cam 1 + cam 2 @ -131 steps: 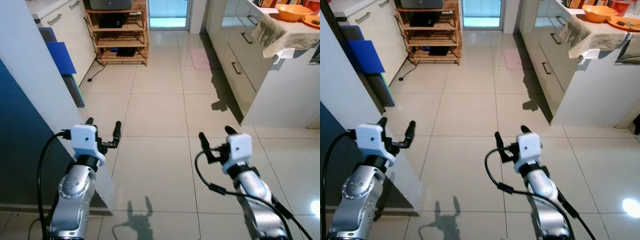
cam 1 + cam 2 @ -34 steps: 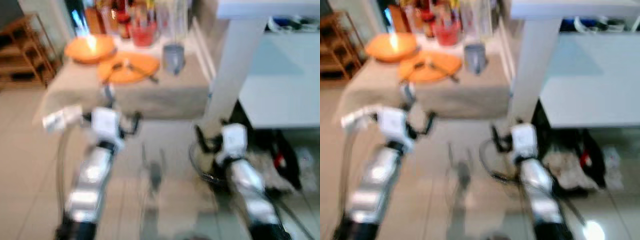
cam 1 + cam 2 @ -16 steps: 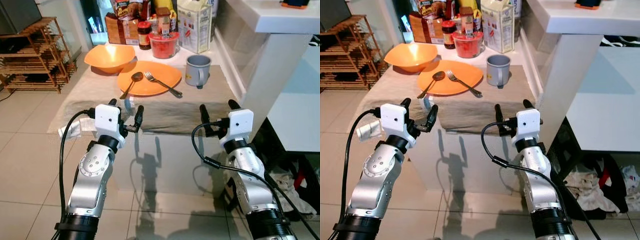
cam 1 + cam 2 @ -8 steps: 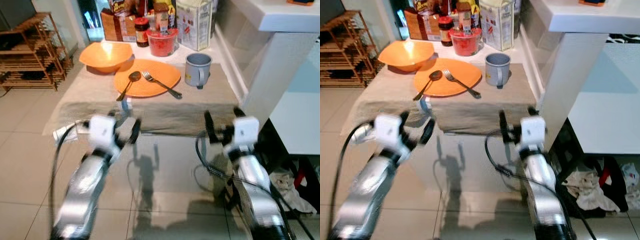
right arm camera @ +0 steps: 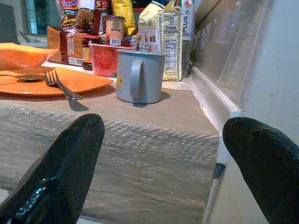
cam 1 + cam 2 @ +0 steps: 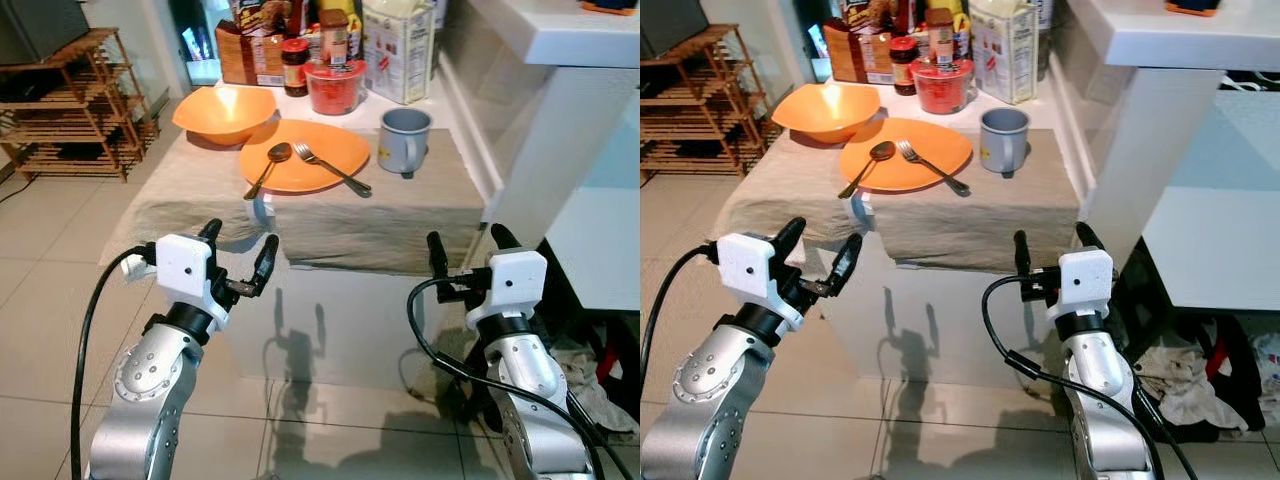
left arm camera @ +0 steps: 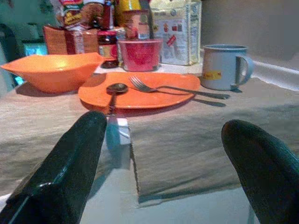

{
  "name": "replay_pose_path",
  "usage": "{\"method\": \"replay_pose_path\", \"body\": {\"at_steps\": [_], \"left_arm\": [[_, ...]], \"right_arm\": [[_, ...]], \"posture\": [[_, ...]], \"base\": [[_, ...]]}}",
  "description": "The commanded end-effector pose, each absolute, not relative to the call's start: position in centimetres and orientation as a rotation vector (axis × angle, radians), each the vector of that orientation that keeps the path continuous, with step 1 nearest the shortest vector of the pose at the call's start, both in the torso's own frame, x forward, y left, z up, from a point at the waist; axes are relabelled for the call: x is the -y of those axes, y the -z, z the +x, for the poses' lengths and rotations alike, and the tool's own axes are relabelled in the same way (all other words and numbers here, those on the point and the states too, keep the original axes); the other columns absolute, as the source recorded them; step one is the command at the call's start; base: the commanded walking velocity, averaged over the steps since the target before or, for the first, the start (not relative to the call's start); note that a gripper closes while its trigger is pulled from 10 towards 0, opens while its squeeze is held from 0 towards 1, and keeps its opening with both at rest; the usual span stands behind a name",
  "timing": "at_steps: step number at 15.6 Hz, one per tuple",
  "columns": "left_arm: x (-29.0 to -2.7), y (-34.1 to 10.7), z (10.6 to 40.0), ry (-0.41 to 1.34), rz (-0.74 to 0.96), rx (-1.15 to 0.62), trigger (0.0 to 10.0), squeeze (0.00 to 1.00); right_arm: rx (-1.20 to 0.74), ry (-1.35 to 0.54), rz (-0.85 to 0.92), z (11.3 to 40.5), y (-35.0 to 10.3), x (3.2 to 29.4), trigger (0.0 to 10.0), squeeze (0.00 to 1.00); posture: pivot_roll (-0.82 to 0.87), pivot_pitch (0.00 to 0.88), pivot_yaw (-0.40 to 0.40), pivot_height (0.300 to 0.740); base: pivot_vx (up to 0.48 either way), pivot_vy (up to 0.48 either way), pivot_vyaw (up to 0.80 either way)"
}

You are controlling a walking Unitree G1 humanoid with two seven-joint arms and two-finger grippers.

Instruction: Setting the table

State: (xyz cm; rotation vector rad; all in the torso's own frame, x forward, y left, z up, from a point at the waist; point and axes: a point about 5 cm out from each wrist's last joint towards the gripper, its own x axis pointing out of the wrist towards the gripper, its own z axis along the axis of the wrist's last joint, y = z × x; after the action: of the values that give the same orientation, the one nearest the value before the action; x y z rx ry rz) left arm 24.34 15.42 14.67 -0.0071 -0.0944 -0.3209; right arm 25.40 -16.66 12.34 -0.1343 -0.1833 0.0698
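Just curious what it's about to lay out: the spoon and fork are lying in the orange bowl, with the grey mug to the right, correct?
Not quite. The spoon and fork lie on the flat orange plate, as the left eye view shows; the orange bowl sits behind it. The grey mug is indeed to the right.

A spoon (image 6: 266, 168) and fork (image 6: 333, 169) are laid on the plate (image 6: 305, 155), with the bowl (image 6: 223, 112) placed far-left of it. The mug (image 6: 403, 140) is set to its right, and jars and cartons (image 6: 398, 50) are lined up behind.
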Motion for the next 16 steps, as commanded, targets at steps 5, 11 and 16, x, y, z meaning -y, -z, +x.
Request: {"method": "replay_pose_path", "body": {"at_steps": [5, 11, 16], "left_arm": [[-14.6, -15.9, 24.7, 0.374, 0.047, 0.135, 10.0, 0.00], [-14.3, -16.0, 24.9, 0.356, 0.021, 0.146, 10.0, 0.00], [-14.2, -15.9, 24.9, 0.321, 0.021, 0.143, 10.0, 0.00]], "right_arm": [[0.179, -0.056, -0.143, 25.5, -12.6, 16.6, 10.0, 0.00], [0.171, -0.073, -0.142, 25.8, -12.5, 16.3, 10.0, 0.00], [0.172, -0.140, -0.115, 26.1, -12.6, 15.4, 10.0, 0.00]], "posture": [[-0.08, 0.000, 0.081, 0.740], [-0.07, 0.000, 0.074, 0.740], [-0.07, 0.000, 0.069, 0.740]], "base": [[0.480, 0.000, 0.00], [0.472, 0.000, 0.00], [0.000, 0.000, 0.00]]}}
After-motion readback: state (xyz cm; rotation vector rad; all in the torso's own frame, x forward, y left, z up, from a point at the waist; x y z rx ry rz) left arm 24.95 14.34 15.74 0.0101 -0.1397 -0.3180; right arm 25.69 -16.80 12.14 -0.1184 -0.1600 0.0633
